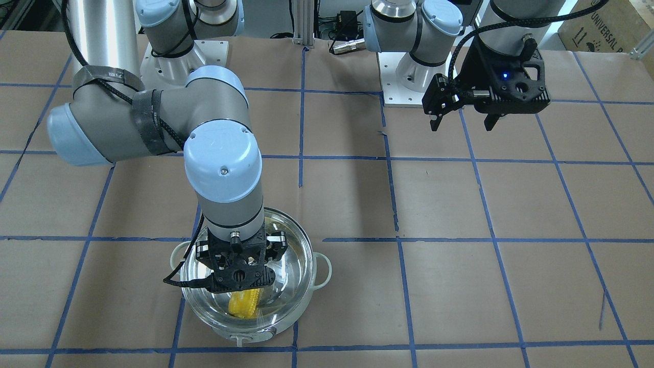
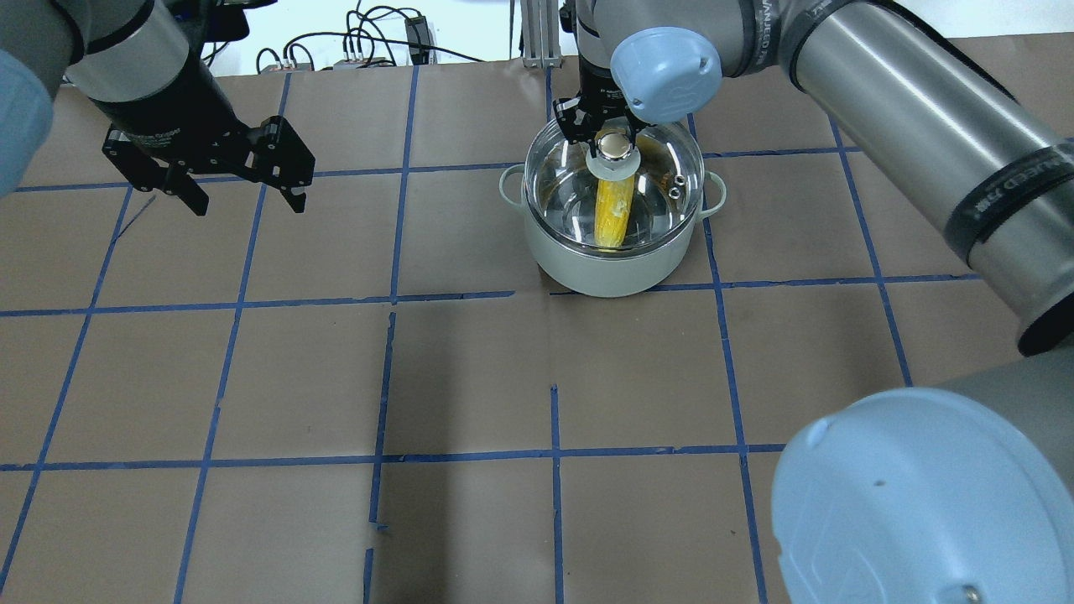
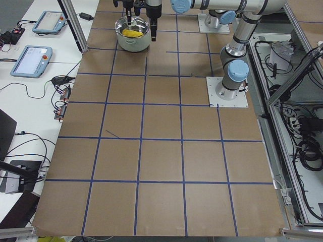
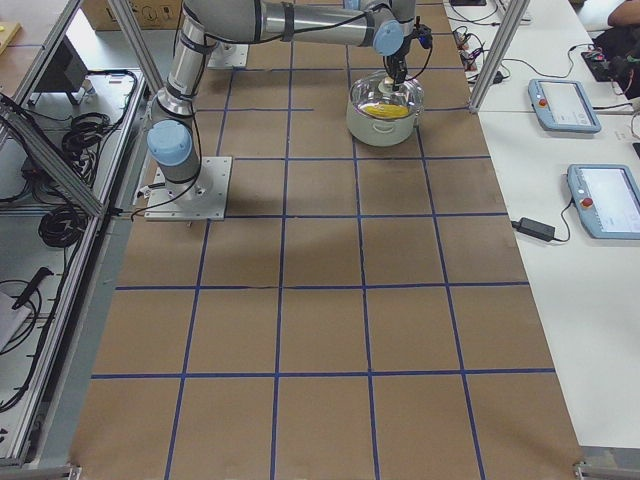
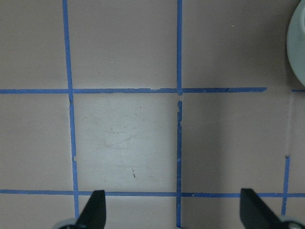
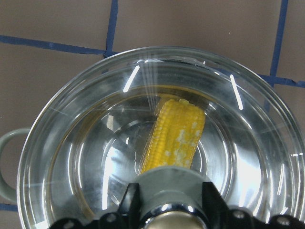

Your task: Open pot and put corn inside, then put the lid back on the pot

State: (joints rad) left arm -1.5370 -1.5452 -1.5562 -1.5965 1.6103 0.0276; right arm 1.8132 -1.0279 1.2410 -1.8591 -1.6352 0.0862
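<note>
The mint-white pot stands at the far side of the table, with the yellow corn lying inside it. The clear glass lid covers the pot's mouth; I cannot tell whether it rests on the rim or hangs just above. My right gripper comes down from above, shut on the lid's beige knob. In the right wrist view its fingers press both sides of the knob, and the corn shows through the glass. My left gripper hangs open and empty above bare paper, well to the pot's left.
Brown paper with a grid of blue tape covers the table. The left wrist view shows only paper, its open fingertips and the pot's edge. Tablets and cables lie on the white benches beside the table.
</note>
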